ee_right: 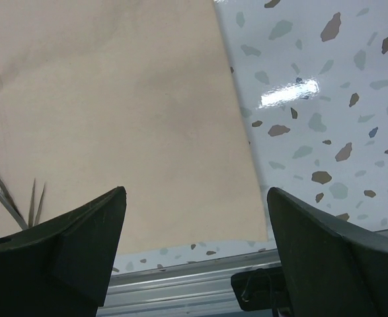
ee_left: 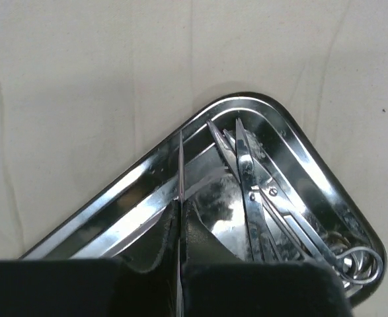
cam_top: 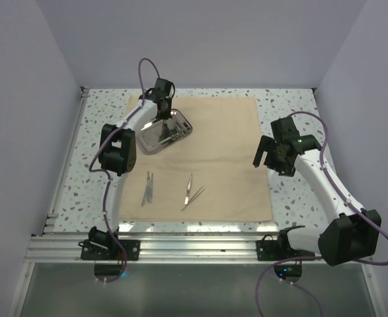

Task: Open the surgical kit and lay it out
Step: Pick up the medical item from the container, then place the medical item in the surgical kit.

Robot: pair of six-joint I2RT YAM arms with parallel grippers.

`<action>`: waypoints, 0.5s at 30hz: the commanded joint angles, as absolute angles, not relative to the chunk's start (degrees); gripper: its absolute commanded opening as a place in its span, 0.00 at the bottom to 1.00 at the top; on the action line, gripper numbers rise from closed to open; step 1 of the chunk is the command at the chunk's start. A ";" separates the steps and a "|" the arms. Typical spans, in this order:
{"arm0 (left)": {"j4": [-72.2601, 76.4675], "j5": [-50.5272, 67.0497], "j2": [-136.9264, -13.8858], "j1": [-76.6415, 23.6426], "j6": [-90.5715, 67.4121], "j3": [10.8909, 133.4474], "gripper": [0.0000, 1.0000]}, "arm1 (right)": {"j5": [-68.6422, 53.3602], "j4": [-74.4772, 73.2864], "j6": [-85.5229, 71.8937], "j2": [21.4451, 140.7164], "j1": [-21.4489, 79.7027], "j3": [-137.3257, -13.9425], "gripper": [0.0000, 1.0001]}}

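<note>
Cloth [cam_top: 213, 152] flat on the table [cam_top: 293, 109], with the tray [cam_top: 155, 140] at its far-left corner holding scissors [ee_left: 260, 198]. Left fingers [ee_left: 260, 290], over the tray, closed on a thin instrument [ee_left: 180, 165] (type unclear). Right fingers [ee_right: 61, 251] wide apart, empty, at the cloth's right edge.

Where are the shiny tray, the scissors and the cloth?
Shiny tray [cam_top: 151, 140]: top view, bare floor, near-left part.
Scissors [ee_left: 244, 168]: left wrist view, on a blade.
Cloth [cam_top: 223, 152]: top view, bare middle.
</note>
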State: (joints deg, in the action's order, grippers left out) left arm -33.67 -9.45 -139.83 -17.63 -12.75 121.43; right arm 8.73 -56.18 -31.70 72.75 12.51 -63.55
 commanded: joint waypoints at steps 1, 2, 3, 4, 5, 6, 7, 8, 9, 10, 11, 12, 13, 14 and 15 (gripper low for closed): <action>-38.05 -10.64 -127.56 -17.66 -16.51 118.75 0.00 | 7.12 -53.88 -30.76 70.14 12.57 -62.76 0.91; -38.06 -10.63 -125.70 -18.45 -16.96 117.17 0.00 | 6.51 -53.62 -30.67 69.79 12.66 -62.49 0.91; -37.80 -10.72 -123.68 -19.07 -17.14 113.42 0.00 | 6.24 -53.09 -30.76 69.44 12.66 -62.23 0.91; -37.53 -11.42 -119.75 -19.86 -17.75 111.20 0.00 | 5.98 -52.74 -30.85 69.09 12.66 -61.70 0.91; -36.83 -12.64 -117.71 -21.34 -18.19 106.66 0.00 | 5.28 -52.39 -30.85 68.39 12.57 -61.53 0.91; -36.57 -12.83 -113.77 -22.05 -18.72 104.35 0.00 | 5.19 -52.12 -30.94 67.94 12.57 -61.35 0.91; -36.21 -13.09 -111.99 -22.84 -20.03 102.06 0.00 | 4.84 -52.12 -31.20 67.59 12.57 -61.09 0.91; -35.69 -13.18 -110.23 -24.50 -20.91 97.69 0.00 | 4.49 -51.95 -31.20 66.80 12.66 -61.00 0.91; -35.60 -13.01 -108.47 -25.39 -21.96 95.65 0.00 | 3.96 -51.94 -31.20 66.36 12.66 -60.91 0.91; -35.60 -13.09 -105.50 -26.44 -24.41 93.45 0.00 | 3.69 -51.94 -31.20 65.84 12.57 -60.65 0.91; -35.51 -13.18 -103.99 -28.89 -25.91 91.34 0.00 | 3.60 -51.86 -31.20 64.87 12.57 -60.56 0.91; -35.51 -13.27 -102.67 -30.31 -27.58 86.79 0.00 | 3.34 -51.86 -31.20 64.34 12.57 -60.47 0.91; -35.51 -13.36 -99.96 -31.71 -31.08 84.31 0.00 | 3.17 -51.94 -31.11 63.99 12.66 -60.38 0.91; -35.07 -13.71 -98.71 -34.77 -32.77 79.41 0.00 | 3.16 -52.12 -31.11 63.46 12.57 -60.29 0.91; -34.98 -14.32 -96.35 -36.37 -34.61 77.10 0.00 | 3.08 -52.73 -31.11 62.85 12.66 -60.29 0.91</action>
